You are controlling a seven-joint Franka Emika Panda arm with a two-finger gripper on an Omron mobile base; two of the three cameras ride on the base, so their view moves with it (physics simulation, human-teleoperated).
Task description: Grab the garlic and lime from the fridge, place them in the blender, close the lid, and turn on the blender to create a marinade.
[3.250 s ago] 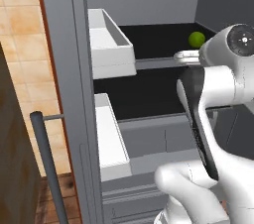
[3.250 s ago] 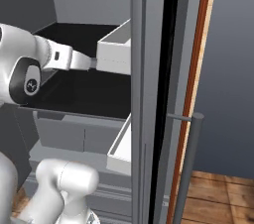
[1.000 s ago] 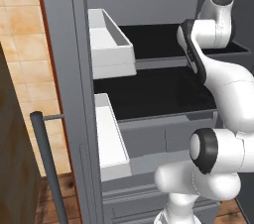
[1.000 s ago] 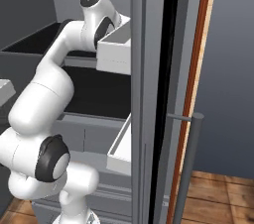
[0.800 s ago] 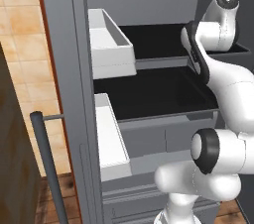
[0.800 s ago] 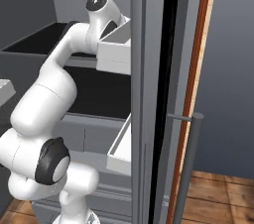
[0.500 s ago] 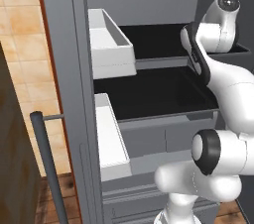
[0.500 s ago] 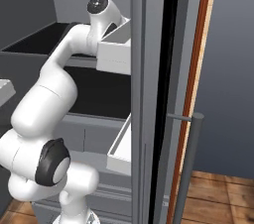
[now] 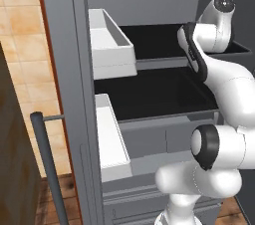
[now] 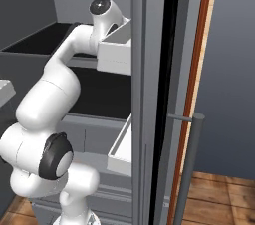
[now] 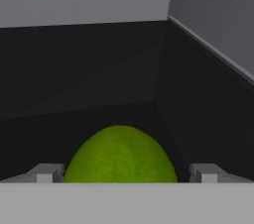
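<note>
Straddling the lime (image 11: 120, 154) on the fridge (image 9: 64, 69) shelf, jaws spread wide, fruit centred between them. Firm, light, round; likely to roll, so pinch across its widest part.

We see our arm stretched up toward 12 o'clock, gripper (image 11: 124, 173) fingers spread wide apart.

The lime (image 11: 120, 154) is bright yellow-green with tiny speckles — it sits on a black shelf (image 11: 74, 89). The fridge (image 9: 64, 74) is grey, and its bar handle (image 9: 49, 167) is darker grey. Inside the fridge are white bins (image 9: 109, 45). Beside the fridge — tan tiles (image 9: 22, 55) and a brown wood floor (image 10: 224, 196).
</note>
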